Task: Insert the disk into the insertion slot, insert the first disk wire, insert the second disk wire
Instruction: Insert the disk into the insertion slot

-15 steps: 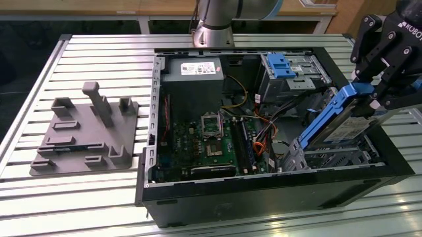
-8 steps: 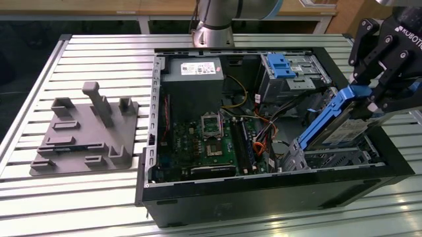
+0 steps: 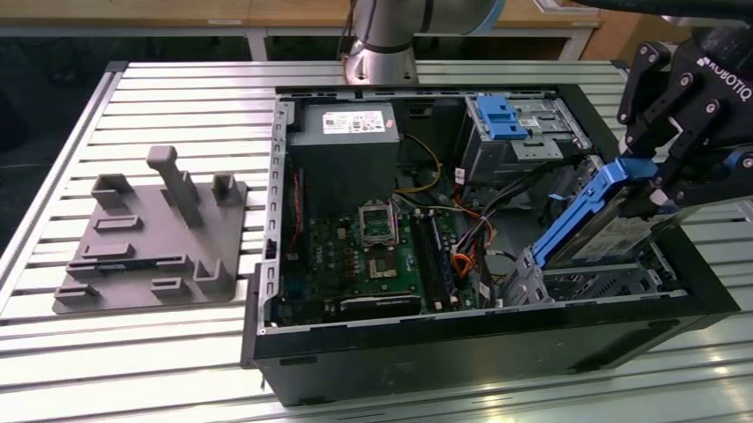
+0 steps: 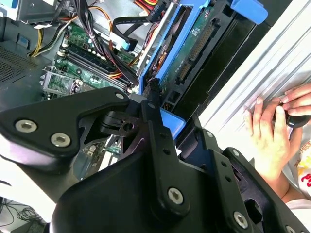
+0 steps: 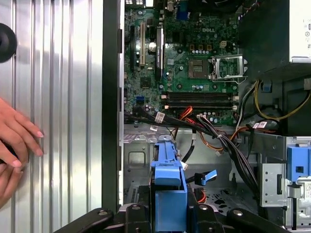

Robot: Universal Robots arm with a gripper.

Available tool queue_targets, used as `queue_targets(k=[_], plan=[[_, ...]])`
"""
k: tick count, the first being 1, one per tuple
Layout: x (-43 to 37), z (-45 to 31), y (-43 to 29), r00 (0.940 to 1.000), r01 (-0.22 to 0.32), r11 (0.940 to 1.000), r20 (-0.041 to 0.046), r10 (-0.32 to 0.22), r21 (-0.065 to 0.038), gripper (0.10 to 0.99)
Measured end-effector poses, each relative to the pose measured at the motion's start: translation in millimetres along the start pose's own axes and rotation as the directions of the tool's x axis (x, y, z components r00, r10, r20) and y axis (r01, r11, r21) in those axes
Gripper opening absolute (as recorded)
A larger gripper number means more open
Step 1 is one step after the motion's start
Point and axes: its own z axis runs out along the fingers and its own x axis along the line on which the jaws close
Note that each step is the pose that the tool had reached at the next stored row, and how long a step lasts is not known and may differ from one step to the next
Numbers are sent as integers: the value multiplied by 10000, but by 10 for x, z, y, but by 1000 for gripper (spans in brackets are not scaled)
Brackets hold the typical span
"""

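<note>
The disk (image 3: pixel 615 233) is a stiff slab of silver metal in a bright blue plastic carrier (image 5: pixel 167 170). I judge it dense for its size, rigid, and easily hurt by a knock. The smooth plastic may slide a little under pressure. The safest hold is on the carrier's end and side rails, away from the bare green circuit side (image 4: pixel 194 43) and its connector. The gripper (image 3: pixel 650 189) does just that: its black jaws are clenched on the carrier's upper end. The disk hangs steeply tilted over the case's corner, near the tabletop's edge on the exterior view's right. Its lower end dips toward the slot (image 3: pixel 594 284), a low cage of thin perforated sheet metal with hard edges; I cannot tell whether they touch. Further inside the black steel case (image 3: pixel 471 344) a taller silver cage (image 3: pixel 535 132) carries a blue latch (image 3: pixel 500 116). Loose black and orange cables (image 5: pixel 218 136) trail between the cages and the green board (image 3: pixel 383 256). The case sits on a ribbed aluminium tabletop (image 3: pixel 176 88). A matte grey fixture (image 3: pixel 147 242) with upright pegs lies toward the edge on the exterior view's left. A person's hand (image 4: pixel 269 131) rests on the slats just beside the case.
</note>
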Motion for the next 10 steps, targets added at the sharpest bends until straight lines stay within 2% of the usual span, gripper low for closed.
queue_targets(k=[10], plan=[[5,98,-1,10000,0,10000,-1,0,1,365]])
